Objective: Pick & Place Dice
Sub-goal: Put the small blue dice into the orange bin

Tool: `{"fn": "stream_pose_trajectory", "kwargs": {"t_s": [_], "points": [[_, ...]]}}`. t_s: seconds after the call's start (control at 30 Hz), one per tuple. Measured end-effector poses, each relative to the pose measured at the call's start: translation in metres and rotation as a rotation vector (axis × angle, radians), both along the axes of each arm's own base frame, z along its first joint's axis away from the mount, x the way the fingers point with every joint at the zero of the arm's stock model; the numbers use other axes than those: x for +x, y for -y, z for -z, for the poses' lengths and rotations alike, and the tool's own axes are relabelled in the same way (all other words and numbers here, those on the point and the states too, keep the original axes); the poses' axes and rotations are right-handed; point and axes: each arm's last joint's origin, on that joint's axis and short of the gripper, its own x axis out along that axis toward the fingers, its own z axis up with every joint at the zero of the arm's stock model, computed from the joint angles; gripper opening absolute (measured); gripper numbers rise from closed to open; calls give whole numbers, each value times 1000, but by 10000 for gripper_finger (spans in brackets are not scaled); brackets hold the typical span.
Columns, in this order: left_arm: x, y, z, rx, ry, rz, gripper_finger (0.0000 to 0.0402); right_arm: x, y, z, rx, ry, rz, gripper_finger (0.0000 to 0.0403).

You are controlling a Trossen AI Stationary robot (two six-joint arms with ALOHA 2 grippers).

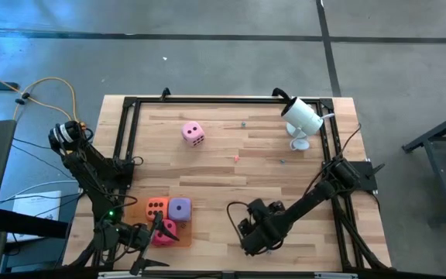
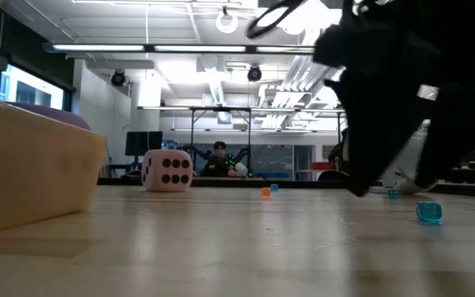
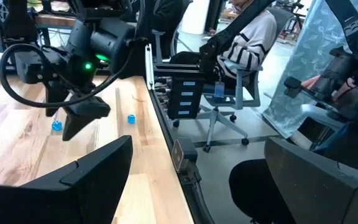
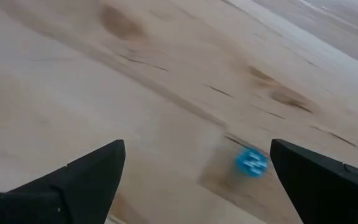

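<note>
You had 3 dice on the orange tray (image 1: 139, 211), lower left; the light pink die (image 1: 193, 133) sat upper centre. Both claws, left claw (image 1: 147, 246) and right claw (image 1: 248, 235), stood spread, empty. A rushed reach could knock it rolling.

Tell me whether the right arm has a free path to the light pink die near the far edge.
Probably yes. The light pink die sits alone on bare table, and the right gripper, jaws open, has nothing between it and the die.
</note>
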Motion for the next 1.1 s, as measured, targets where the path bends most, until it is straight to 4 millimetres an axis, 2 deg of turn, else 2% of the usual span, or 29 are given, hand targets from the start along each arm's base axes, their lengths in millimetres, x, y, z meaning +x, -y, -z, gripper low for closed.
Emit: {"fn": "stream_pose_trajectory", "kwargs": {"t_s": [0.23, 0.5, 0.7, 0.9, 1.1], "points": [[0, 0, 0, 0, 0, 0, 355, -7, 1, 0, 16, -63, 67, 391], [0, 0, 0, 0, 0, 1, 355, 5, -6, 0, -2, 49, -99, 391], [0, 0, 0, 0, 0, 1, 355, -3, 2, 0, -25, -27, 13, 391], [0, 0, 0, 0, 0, 2, 355, -7, -1, 0, 15, -47, 52, 391], [-1, 1, 0, 0, 0, 5, 355, -15, 4, 14, 29, -95, 83, 368]]}}
